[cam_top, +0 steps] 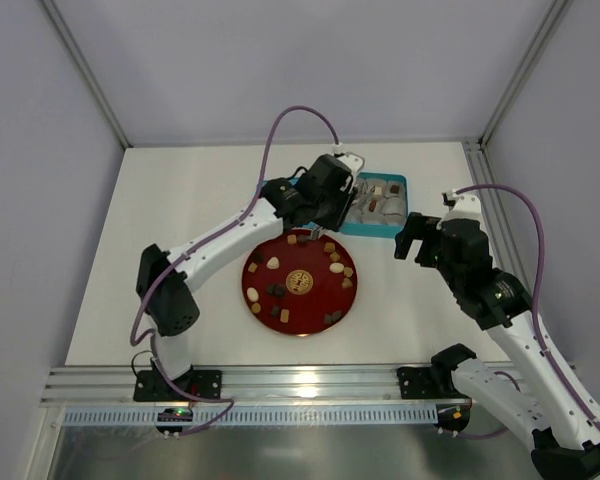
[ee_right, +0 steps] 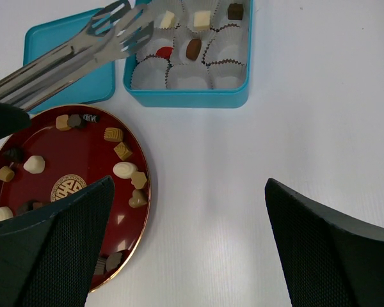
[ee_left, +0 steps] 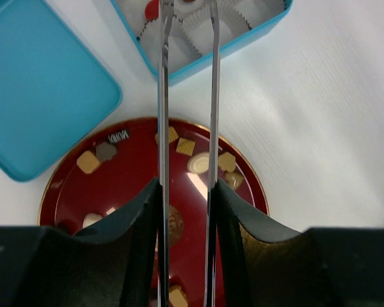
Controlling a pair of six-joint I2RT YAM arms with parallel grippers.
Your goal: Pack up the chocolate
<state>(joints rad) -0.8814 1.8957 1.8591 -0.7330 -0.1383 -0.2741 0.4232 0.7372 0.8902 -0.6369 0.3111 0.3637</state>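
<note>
Red round plate (ee_right: 89,160) on the white table (ee_right: 320,128) holds most of the small chocolate pieces (ee_right: 125,169). Only a few sit in white paper cups (ee_right: 182,75) inside the blue tin box (ee_right: 185,97), just beyond the plate and slightly to its right. Left jaws squeeze silver metal tongs (ee_right: 70,54) over the box. Right jaws are wide open, holding nothing.

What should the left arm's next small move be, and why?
Probably swing the tongs back from the blue box to the red plate for another piece. Their tips look open and empty over the paper cups, several of which are unfilled, and many chocolates lie on the plate.
</note>
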